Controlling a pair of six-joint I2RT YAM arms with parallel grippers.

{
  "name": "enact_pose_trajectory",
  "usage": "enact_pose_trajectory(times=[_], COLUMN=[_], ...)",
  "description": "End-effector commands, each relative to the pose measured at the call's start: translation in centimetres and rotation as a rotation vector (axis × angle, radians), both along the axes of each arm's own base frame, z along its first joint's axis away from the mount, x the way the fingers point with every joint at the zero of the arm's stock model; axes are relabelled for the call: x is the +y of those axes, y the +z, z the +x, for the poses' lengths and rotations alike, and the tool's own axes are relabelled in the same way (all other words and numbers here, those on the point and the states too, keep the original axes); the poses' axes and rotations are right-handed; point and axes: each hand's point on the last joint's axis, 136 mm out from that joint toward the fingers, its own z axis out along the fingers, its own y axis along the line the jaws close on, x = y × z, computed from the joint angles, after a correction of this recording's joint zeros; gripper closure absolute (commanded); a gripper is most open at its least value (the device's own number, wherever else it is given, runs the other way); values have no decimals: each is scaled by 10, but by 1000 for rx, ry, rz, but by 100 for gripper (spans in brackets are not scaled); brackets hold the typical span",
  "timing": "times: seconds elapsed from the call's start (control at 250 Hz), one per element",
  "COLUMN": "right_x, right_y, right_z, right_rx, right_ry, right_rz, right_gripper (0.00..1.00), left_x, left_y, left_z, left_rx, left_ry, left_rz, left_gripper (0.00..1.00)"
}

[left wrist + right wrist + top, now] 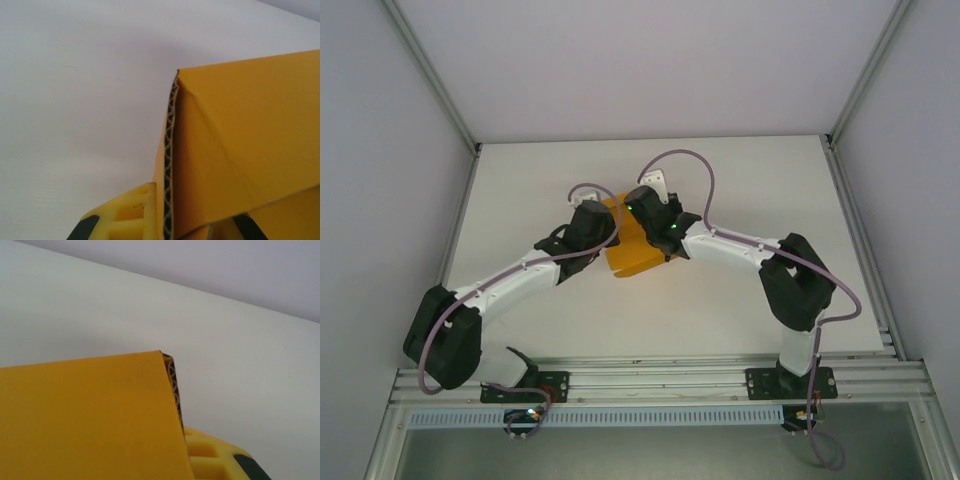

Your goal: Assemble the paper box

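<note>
Centrally, the bright orange corrugated-card paper box (635, 257) is held partly folded, walls raised, between both arms. On one side the left gripper (192, 226) is pinched on a wall's cut edge. Opposite, the right gripper (652, 228) clamps another wall, card flush against its yellow finger (212, 452), the other finger hidden. Likely both brace the creases. Box interior unseen; contents cannot be told. White table (750, 180) beneath.

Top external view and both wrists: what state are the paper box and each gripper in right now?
paper box, folded, held above the table between the two arms, corrugated edge showing.
left gripper, shut on the paper box's card edge.
right gripper, at the box; one finger against the card edge, the other hidden, grip unclear.
</note>
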Motion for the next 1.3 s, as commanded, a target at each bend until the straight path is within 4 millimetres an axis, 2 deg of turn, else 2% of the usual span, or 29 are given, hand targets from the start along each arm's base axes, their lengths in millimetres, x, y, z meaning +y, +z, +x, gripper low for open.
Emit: enact_pose_trajectory(times=[0.0, 0.056, 0.108, 0.136, 0.188, 0.236, 0.256, 0.276, 0.287, 0.355, 0.407, 0.443, 0.479, 0.527, 0.571, 0.643, 0.723, 0.783, 0.862, 0.902, 0.95, 1.034, 1.122, 1.298], right_x=[-47, -16, 1, 9, 23, 33, 36, 38, 38, 38, 29, 20, 6, -13, -32, -65, -99, -120, -135, -140, -143, -141, -140, -154], right_y=[-29, -21, -11, -5, 7, 19, 25, 30, 33, 52, 66, 69, 84, 91, 91, 86, 70, 59, 46, 40, 33, 23, 11, -7], right_z=[2, -5, -13, -18, -30, -42, -48, -52, -54, -67, -71, -72, -75, -76, -78, -83, -93, -101, -113, -119, -124, -132, -140, -150], right_rx=[104, 104, 101, 101, 97, 96, 94, 90, 86, 58, 13, -3, -43, -62, -51, -13, 59, 101, 154, 176, 199, 237, 293, 339], right_ry=[28, 209, 307, 373, 474, 562, 598, 615, 621, 663, 630, 596, 551, 477, 401, 267, 136, 53, 13, 1, 5, 38, 44, -9], right_rz=[-12, 79, 147, 177, 227, 278, 298, 317, 329, 387, 419, 429, 447, 463, 470, 479, 481, 487, 478, 475, 475, 466, 456, 417], right_gripper=[82, 77, 72, 66, 45, 30, 20, 3, 0, 0, 0, 0, 1, 0, 0, 1, 0, 0, 0, 0, 0, 0, 0, 0], left_x=[31, 31, 29, 28, 24, 23, 21, 20, 20, 18, 15, 11, 7, 2, -5, -7, -11, -23, -34, -36, -34, -29, -33, -37], left_y=[16, 17, 17, 17, 18, 17, 16, 16, 16, 14, 16, 17, 19, 21, 24, 24, 21, 15, 6, 0, -8, -20, -33, -55], left_z=[12, 13, 14, 15, 16, 16, 17, 17, 17, 18, 19, 20, 20, 20, 19, 16, 9, -5, -32, -45, -51, -54, -57, -40], left_rx=[-62, -70, -74, -74, -80, -76, -75, -76, -77, -69, -73, -78, -87, -85, -71, -23, 37, 78, 159, 200, 244, 324, 401, 491], left_ry=[121, 111, 95, 86, 51, 33, 22, 12, 9, -15, -45, -79, -128, -198, -292, -384, -510, -683, -916, -1025, -1105, -1205, -1335, -1463], left_rz=[30, 42, 56, 62, 76, 90, 95, 100, 103, 119, 137, 150, 170, 202, 222, 281, 359, 370, 405, 439, 534, 733, 895, 1156], left_gripper=[100, 100, 100, 100, 100, 100, 100, 100, 100, 100, 100, 100, 100, 100, 100, 100, 100, 100, 100, 100, 100, 100, 100, 100])
